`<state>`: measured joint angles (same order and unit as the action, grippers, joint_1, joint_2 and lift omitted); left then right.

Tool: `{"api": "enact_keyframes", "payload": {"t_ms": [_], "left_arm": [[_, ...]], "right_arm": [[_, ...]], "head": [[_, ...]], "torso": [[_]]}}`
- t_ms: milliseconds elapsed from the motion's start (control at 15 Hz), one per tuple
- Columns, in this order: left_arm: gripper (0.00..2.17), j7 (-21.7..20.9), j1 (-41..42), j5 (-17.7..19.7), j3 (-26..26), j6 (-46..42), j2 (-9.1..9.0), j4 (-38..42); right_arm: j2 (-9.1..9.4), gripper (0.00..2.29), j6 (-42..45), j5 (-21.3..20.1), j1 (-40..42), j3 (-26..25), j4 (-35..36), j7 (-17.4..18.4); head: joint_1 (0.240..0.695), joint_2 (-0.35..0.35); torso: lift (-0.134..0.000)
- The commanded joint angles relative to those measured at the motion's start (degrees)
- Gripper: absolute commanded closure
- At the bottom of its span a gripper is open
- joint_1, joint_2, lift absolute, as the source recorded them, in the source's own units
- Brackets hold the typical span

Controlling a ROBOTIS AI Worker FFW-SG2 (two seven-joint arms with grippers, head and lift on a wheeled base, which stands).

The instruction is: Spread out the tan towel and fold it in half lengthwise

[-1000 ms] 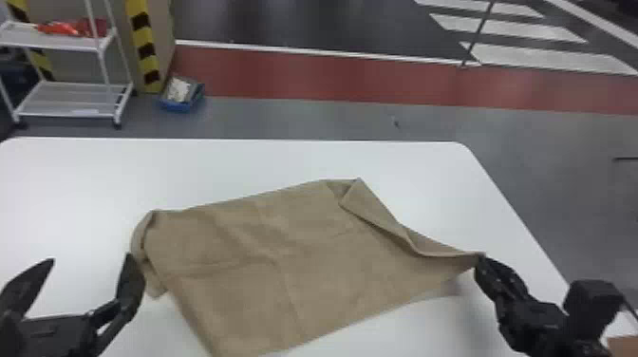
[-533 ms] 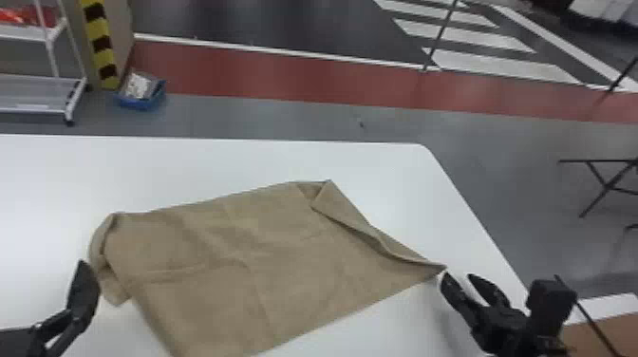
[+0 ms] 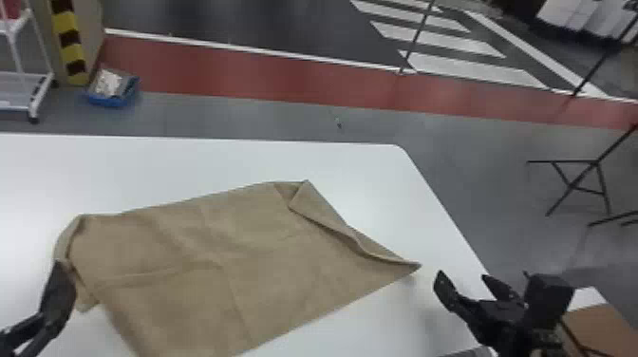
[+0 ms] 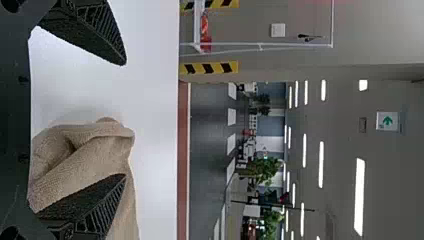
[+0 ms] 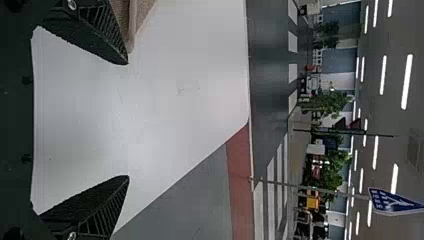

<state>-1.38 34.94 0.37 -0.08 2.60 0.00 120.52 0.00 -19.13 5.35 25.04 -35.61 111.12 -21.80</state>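
Observation:
The tan towel [image 3: 190, 256] lies spread at a slant on the white table, its right edge turned over in a narrow flap and its left end rumpled. By that left end is my left gripper [image 3: 59, 294]; in the left wrist view the left gripper [image 4: 124, 120] is open, with the bunched towel end [image 4: 100, 145] partly between and beyond its fingers. My right gripper [image 3: 461, 279] stands open just right of the towel's pointed right corner. Seen from the right wrist, the right gripper [image 5: 128, 120] has bare table between its fingers, and the towel [image 5: 145, 12] is beside one finger.
The white table [image 3: 237, 159] has its right edge running down past my right gripper. On the floor beyond are a white rack [image 3: 28, 90], a blue bin [image 3: 112, 90] and, to the right, a black folding stand [image 3: 579, 183].
The right gripper has opened, let go of the towel's right corner and drawn off to the right. The left gripper is slightly closer to the towel's left end. The head view has swung right.

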Motion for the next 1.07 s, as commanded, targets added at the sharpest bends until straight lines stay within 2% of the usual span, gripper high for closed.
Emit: {"api": "enact_keyframes", "payload": {"t_ms": [0,200,333,533,1000], "left_arm": [[0.17,-2.5,-0.3,0.1,0.2,0.0,-0.15,-0.5],[0.27,-6.7,-0.7,-0.8,0.3,2.5,-0.15,-0.5],[0.33,-7.9,-0.9,-4.2,0.3,10.5,-0.15,0.0],[0.34,-9.2,-1.8,-7.1,0.5,21.1,-0.15,0.1],[0.33,-10.5,-2.7,-6.9,-0.4,20.6,-0.15,1.4]], "right_arm": [[0.05,0.05,0.0,2.0,0.0,-1.2,0.2,-0.1],[0.05,0.05,-0.3,3.8,-0.3,-3.1,1.3,-0.2],[0.05,0.05,-2.1,4.3,-1.2,-4.7,1.3,-0.2],[0.05,0.05,-2.6,4.6,-1.5,-6.1,1.7,-0.4],[0.05,0.05,-2.8,4.6,-1.8,-6.6,1.6,-0.4]], "head": [[0.695,-0.350],[0.695,-0.350],[0.695,-0.350],[0.695,-0.350],[0.695,-0.350]], "torso": [[-0.128],[-0.128],[-0.128],[-0.128],[-0.128]]}}
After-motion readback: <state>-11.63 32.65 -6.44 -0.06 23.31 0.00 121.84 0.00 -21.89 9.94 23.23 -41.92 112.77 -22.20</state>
